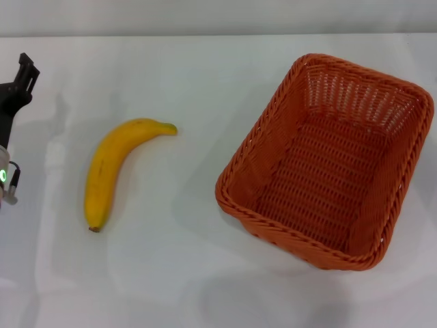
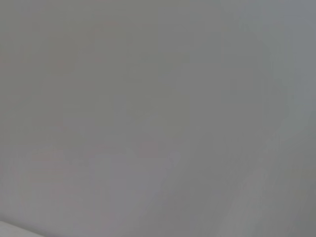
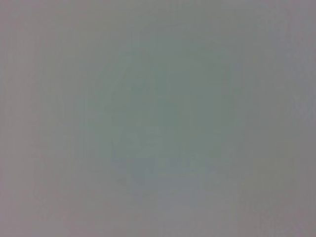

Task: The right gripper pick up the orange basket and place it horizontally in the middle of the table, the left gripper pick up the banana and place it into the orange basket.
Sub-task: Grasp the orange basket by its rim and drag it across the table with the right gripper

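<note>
Left gripper (image 1: 26, 74) idling at bench (image 1: 171, 273) edge, state unclear; banana (image 1: 113, 166) lying beside empty orange basket (image 1: 328, 160); right gripper out of view.

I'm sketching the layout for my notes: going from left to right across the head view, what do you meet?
left gripper at the left edge of the table → banana → orange basket. The right gripper is not in view.

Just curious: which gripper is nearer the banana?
Left. The left gripper sits at the table's left edge beside the banana; the right gripper is out of view.
</note>
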You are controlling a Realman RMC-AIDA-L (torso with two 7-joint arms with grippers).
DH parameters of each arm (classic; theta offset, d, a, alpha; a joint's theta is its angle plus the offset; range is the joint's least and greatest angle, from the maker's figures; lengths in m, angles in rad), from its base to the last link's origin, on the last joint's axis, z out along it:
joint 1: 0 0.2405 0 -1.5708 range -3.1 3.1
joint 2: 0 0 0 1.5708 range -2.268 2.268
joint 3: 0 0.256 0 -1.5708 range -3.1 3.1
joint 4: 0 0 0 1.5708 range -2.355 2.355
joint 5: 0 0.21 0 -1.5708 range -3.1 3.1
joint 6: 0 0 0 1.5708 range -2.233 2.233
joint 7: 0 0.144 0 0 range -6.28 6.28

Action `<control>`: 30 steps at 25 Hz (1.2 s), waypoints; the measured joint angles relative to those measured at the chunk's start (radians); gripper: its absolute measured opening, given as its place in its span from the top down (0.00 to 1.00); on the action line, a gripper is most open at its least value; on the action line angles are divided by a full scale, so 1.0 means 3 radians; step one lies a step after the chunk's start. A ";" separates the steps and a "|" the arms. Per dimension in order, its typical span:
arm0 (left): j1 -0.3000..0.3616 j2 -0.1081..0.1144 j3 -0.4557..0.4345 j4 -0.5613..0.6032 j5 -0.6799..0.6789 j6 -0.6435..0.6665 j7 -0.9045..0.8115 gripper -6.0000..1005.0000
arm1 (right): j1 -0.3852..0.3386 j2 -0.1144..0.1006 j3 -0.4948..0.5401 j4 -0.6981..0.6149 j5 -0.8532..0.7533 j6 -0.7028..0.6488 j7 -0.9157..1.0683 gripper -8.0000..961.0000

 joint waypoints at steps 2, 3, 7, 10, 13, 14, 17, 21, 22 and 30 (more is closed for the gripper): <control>0.0003 0.0000 -0.0002 0.0012 0.0000 0.0003 -0.0004 0.12 | -0.0026 -0.0001 -0.0064 -0.0048 -0.0003 0.0000 0.0009 0.23; 0.0006 0.0000 -0.0002 0.0024 0.0000 0.0003 -0.0005 0.12 | -0.0034 -0.0001 -0.0087 -0.0065 -0.0008 0.0000 0.0021 0.23; 0.0013 0.0002 -0.0003 0.0044 0.0002 0.0004 -0.0012 0.12 | -0.0095 -0.0007 -0.0150 -0.0162 -0.0022 -0.0018 0.0111 0.23; 0.0014 0.0003 -0.0003 0.0044 0.0003 0.0013 -0.0016 0.12 | -0.0133 -0.0011 -0.0192 -0.0235 -0.0024 -0.0052 0.0171 0.23; 0.0016 0.0005 -0.0003 0.0044 0.0004 0.0017 -0.0018 0.12 | -0.0201 -0.0018 -0.0326 -0.0415 -0.0029 -0.0192 0.0335 0.23; 0.0024 0.0007 -0.0003 0.0044 0.0004 0.0024 -0.0019 0.12 | -0.0225 -0.0023 -0.0396 -0.0496 -0.0030 -0.0261 0.0413 0.23; 0.0064 0.0008 -0.0003 0.0044 0.0006 0.0081 -0.0023 0.12 | -0.0372 -0.0041 -0.0735 -0.0948 -0.0091 -0.0601 0.0776 0.23; 0.0139 0.0007 -0.0003 0.0044 0.0016 0.0205 -0.0084 0.12 | -0.0639 -0.0040 -0.1053 -0.1898 -0.0628 -0.1186 0.1544 0.23; 0.0156 0.0008 -0.0003 0.0044 0.0024 0.0226 -0.0105 0.12 | -0.0674 -0.0040 -0.1081 -0.2090 -0.0829 -0.1285 0.1761 0.23; 0.0326 0.0018 -0.0003 0.0042 0.0074 0.0432 -0.0238 0.12 | -0.0546 -0.0263 -0.1096 -0.3532 -0.3490 -0.0946 0.4535 0.23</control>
